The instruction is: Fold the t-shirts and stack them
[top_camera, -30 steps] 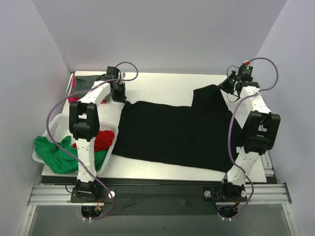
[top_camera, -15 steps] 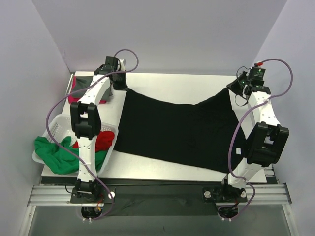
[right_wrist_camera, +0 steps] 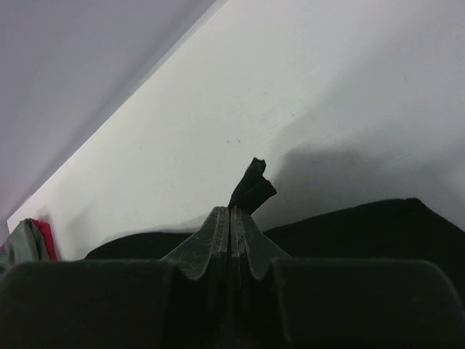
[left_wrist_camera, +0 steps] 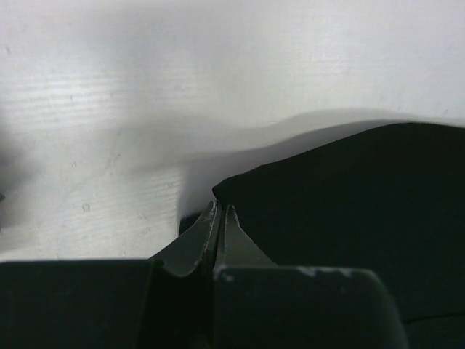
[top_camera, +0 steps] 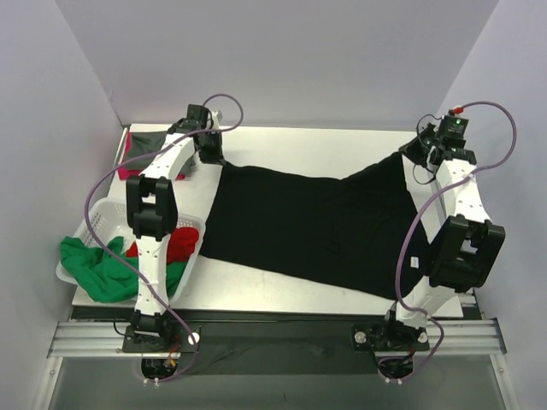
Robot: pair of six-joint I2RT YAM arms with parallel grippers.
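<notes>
Large black t-shirt lies spread across tabletop. left fingers pinch its far left corner and right fingers pinch the far right, likely tensioning cloth flat for folding. green tee drapes over basket.

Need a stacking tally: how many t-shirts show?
5: black tee mid-table; green tee, red tee at basket; grey-green tee, pink-red tee far left. Others may hide.

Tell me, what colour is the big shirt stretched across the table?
The shirt is black, shown best in the top external view.
</notes>
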